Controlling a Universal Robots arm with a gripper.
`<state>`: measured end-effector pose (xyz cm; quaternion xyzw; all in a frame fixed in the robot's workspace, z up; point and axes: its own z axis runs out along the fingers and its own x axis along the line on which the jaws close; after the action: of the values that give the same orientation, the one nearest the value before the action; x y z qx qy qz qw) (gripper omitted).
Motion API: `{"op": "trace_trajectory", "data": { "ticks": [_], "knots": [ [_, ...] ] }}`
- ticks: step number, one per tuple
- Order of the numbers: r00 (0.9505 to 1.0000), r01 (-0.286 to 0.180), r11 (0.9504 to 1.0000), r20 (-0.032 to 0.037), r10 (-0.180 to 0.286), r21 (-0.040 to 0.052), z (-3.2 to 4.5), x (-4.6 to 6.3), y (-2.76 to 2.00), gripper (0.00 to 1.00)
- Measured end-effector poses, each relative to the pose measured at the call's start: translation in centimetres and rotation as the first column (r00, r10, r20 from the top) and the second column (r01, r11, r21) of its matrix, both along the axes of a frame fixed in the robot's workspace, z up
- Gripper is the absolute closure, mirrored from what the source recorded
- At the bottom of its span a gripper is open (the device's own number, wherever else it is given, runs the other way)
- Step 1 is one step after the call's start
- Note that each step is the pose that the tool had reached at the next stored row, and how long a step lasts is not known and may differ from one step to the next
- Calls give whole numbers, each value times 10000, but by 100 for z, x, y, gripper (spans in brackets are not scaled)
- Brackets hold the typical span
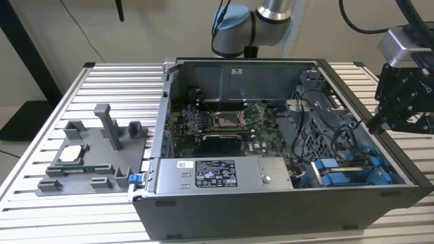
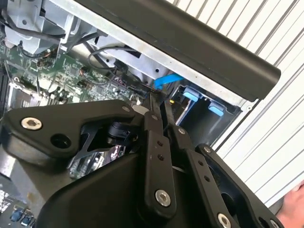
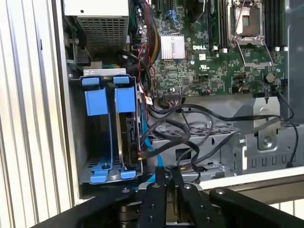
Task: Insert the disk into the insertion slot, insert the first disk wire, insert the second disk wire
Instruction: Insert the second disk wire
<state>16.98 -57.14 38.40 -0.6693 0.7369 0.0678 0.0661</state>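
Over the open computer case (image 1: 285, 203), on the exterior view's right, I have the gripper (image 1: 379, 123) hanging just above the case's side wall, close to the corner where the blue parts sit. In both wrist views I see its two black fingers (image 3: 159, 178) lying side by side with barely a sliver between them, so I read the jaws as pressed together, and I can make out the end of a thin black wire pinched between the tips. In the first wrist view the insertion slot (image 3: 109, 137) lies just ahead of those tips: a grey metal bay with blue rails and tabs at both ends. The disk (image 3: 127, 135) sits on edge inside it, in the half nearer the motherboard (image 3: 209, 61), with its blue carrier bracket around it; the neighbouring half of the bay looks dark and hollow to me. A thin light-blue cable (image 3: 154, 151) and several black wires (image 3: 199, 137) loop through the space next to the disk, but I cannot tell whether any of them is plugged into it. In the exterior view the grey power-supply box (image 1: 224, 175) lies along the near wall beside the bay, and a grey fixture tray (image 1: 95, 152) with a processor rests on the slatted table (image 1: 40, 203), well apart from the case.
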Motion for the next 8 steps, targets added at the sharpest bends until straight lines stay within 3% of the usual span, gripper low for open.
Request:
{"op": "trace_trajectory", "data": {
  "ticks": [8],
  "knots": [
    [10000, 53, 10000, 0, -53, 70, 29, -134, 0, 100]
  ]
}}
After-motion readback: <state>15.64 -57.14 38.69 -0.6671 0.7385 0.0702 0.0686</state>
